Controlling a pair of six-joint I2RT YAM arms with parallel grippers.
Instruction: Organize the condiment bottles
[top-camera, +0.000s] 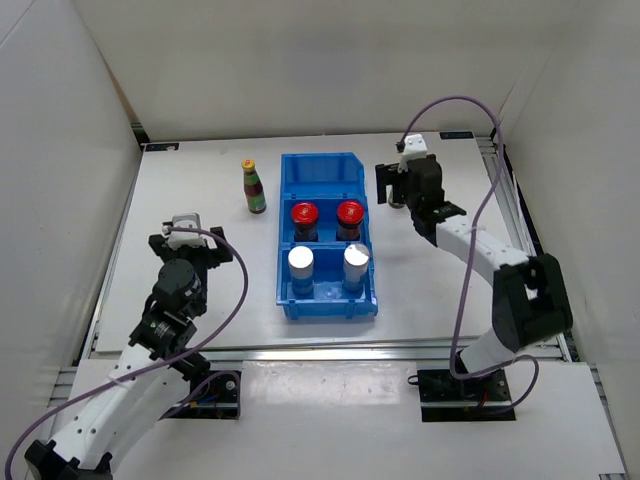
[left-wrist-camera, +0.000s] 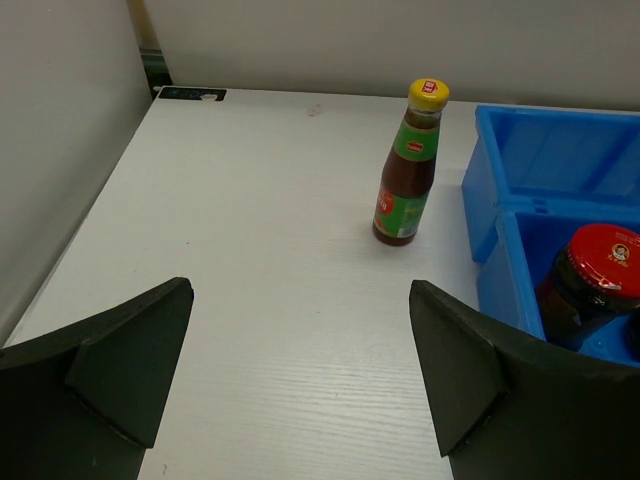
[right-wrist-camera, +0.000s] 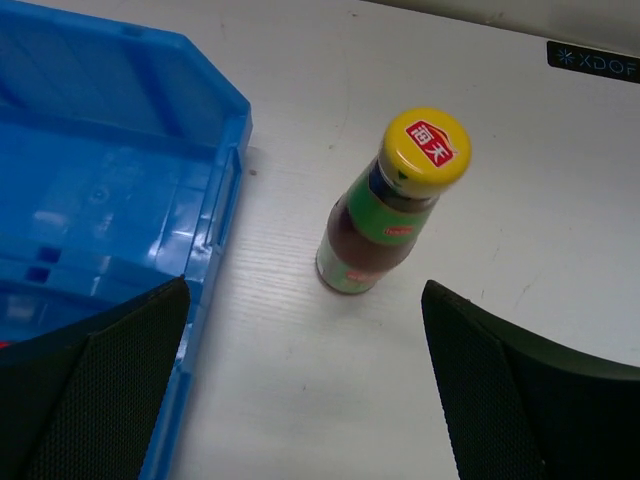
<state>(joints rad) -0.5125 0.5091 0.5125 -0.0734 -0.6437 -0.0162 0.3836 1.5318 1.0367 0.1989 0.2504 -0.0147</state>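
Wide and empty, left pincer (left-wrist-camera: 300, 295) and right pincer (right-wrist-camera: 305, 300) hover; the right should straddle the yellow-capped bottle (right-wrist-camera: 392, 210) squarely and grip its body.

Open white tabletop (top-camera: 190, 180) fills the frame's left; a slim dark yellow-capped bottle (top-camera: 254, 188) stands upper left, apart from the blue three-compartment plastic bin (top-camera: 330, 305) blocking the centre.

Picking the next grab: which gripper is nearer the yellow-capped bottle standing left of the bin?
Left. The left gripper is open, just near-left of the bottle; the right gripper is across the blue bin.
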